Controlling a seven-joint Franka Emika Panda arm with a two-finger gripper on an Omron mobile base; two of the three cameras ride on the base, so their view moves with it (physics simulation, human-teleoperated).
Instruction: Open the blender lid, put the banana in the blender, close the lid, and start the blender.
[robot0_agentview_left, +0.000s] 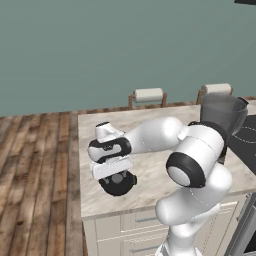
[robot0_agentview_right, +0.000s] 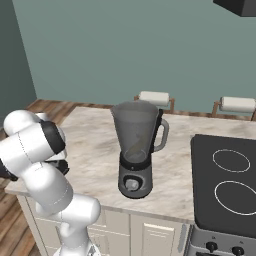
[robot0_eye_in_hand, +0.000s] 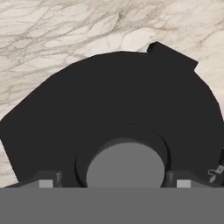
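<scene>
Black and flat, the lid (robot0_agentview_left: 117, 183) lay on the marble counter (robot0_agentview_left: 150, 175) near its front edge, well apart from the blender (robot0_agentview_right: 135, 150), whose jar stood uncovered. The gripper (robot0_agentview_left: 116, 175) hung close over it, jaws wide either side of the grey knob (robot0_eye_in_hand: 125, 164), holding nothing. It looked light, stiff and smooth; the knob seemed the surest hold

No readable text, label, brand or number appears on any surface or appliance in this kitchen scene.
</scene>
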